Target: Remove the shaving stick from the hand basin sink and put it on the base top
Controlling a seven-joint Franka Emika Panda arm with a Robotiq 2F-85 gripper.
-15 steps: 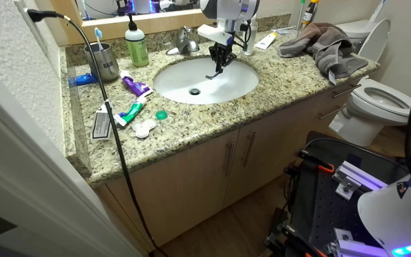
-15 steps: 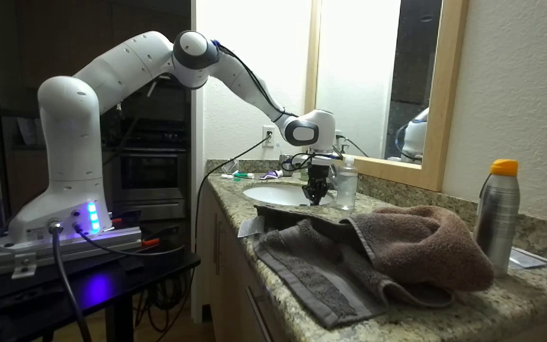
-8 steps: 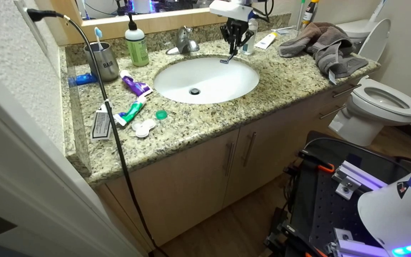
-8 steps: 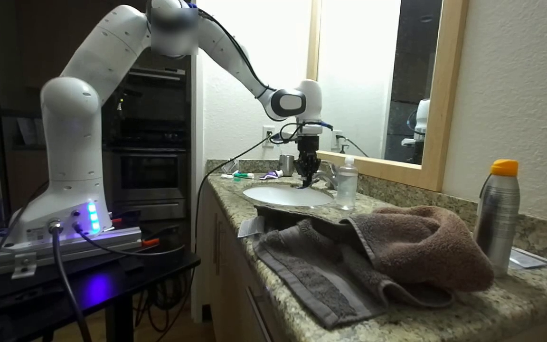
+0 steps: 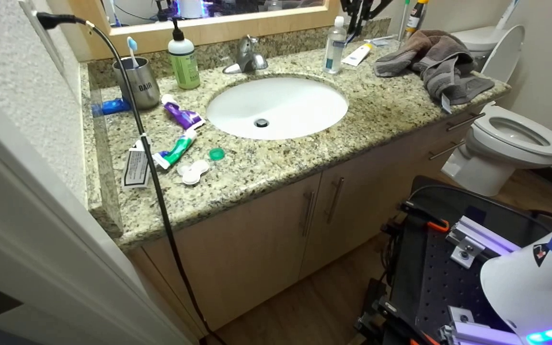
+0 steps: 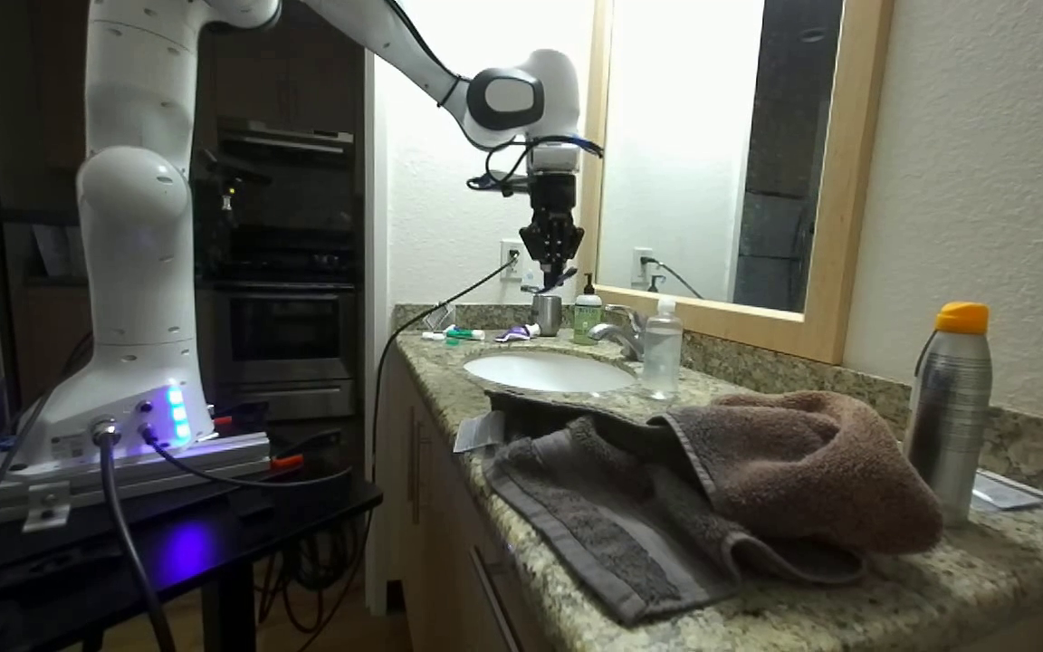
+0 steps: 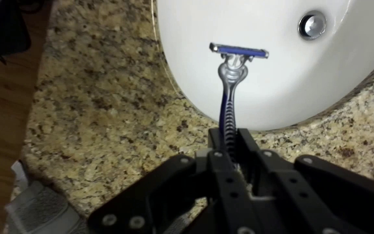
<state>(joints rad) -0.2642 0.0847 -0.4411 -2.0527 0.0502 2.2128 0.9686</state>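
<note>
The shaving stick, a slim blue-and-grey razor (image 7: 233, 76), is held by its handle in my gripper (image 7: 230, 136). Its head points away from the fingers, and the fingers hide the handle's end. In an exterior view the gripper (image 6: 552, 279) holds the razor (image 6: 569, 275) well above the basin's height. In an exterior view the gripper (image 5: 355, 29) shows only partly at the top edge, in front of the mirror wall. The white hand basin (image 5: 300, 105) holds nothing visible. The speckled granite base top (image 5: 261, 160) surrounds it. In the wrist view the gripper is over the countertop (image 7: 109, 123) beside the basin (image 7: 271, 100).
A clear bottle (image 5: 334, 50) and a chrome faucet (image 5: 248, 57) stand behind the basin. A grey-brown towel (image 5: 436, 67) lies at one end. A green soap bottle (image 5: 185, 64), metal cup (image 5: 147, 88), purple tube (image 5: 180, 114) and green tube (image 5: 178, 149) are at the other.
My gripper has risen from low over the basin, carrying the razor up with it. It moved up and right in an exterior view, up and slightly left in an exterior view.
</note>
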